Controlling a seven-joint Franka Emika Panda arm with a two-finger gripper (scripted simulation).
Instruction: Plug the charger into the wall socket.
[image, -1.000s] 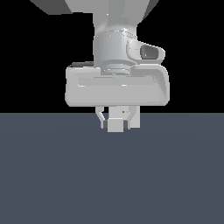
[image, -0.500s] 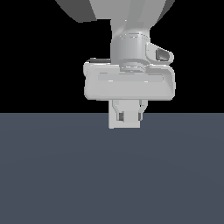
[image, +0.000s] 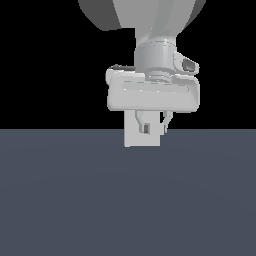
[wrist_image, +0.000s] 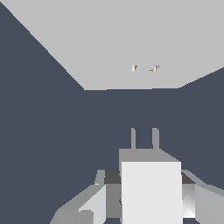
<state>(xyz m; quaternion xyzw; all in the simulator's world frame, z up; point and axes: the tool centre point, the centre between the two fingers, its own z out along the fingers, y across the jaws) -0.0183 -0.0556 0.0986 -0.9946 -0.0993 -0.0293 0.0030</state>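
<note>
Charger (wrist_image: 151, 188) clamped in gripper (image: 155, 127) jaws, prongs aimed at wall socket (wrist_image: 131, 43), gap between.

The floor (image: 65, 200) is a flat, plain slate-grey surface that fills the lower half of the exterior view and ends at a straight level horizon. Above that line the backdrop (image: 50, 60) is solid black, with no walls, windows or furniture to be made out. The light is even and soft, casting no sharp shadows on the floor, which also fills much of the wrist view.
</note>
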